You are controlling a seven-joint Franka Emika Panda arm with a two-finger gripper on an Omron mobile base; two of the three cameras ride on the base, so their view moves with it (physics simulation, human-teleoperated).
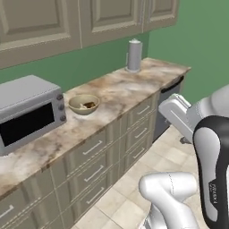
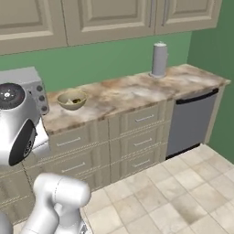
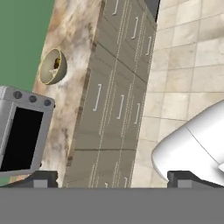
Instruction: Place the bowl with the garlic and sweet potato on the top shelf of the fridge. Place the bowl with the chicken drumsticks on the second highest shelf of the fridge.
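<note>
counter (image 1: 120, 91): my widest free stretch runs from the bowl with garlic and sweet potato (image 1: 83, 104) to the grey canister (image 1: 133, 55) at the far end
toaster oven (image 1: 27, 110): stands just beside the bowl and blocks that side
upper cabinets (image 1: 67, 20): hang over the back of the counter and cap my room above
bowl approach: open from the front edge and from the canister side
my pincer (image 3: 112, 179): fingers wide apart, out over the tiled floor (image 2: 183, 192), nothing between them
drawer fronts (image 2: 137, 137): wall below the counter edge
</note>
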